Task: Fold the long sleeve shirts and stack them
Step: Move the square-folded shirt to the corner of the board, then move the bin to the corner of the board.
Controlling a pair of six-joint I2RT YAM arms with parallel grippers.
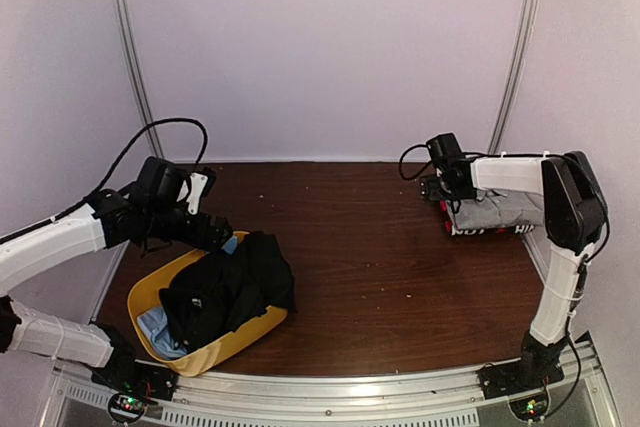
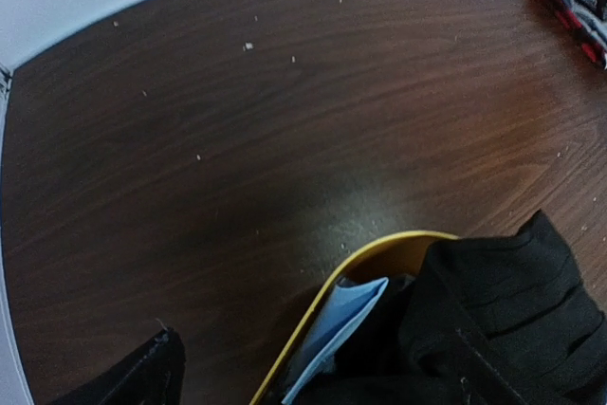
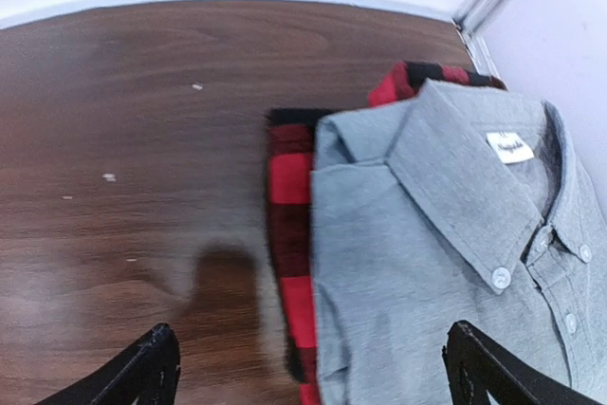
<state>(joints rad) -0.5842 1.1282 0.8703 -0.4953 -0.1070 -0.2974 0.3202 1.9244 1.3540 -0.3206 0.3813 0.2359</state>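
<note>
By basket [image 1: 228, 347]: left pincer [image 1: 218, 235] open by black shirt [image 1: 225, 292] | right pincer [image 3: 311, 334] spread over grey shirt [image 3: 427, 263] | dark wood desk [image 1: 380, 247]

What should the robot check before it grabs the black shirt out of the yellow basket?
1. Right gripper jaws open, holding nothing: ok.
2. Grey shirt folded, lying on the red plaid shirt: ok.
3. Black shirt folded: not ok, it is bunched in the yellow basket.
4. Left gripper jaws open by the basket: ok.
5. Bare table between basket and stack: ok.
6. More shirts under the light blue cloth: cannot tell.
</note>
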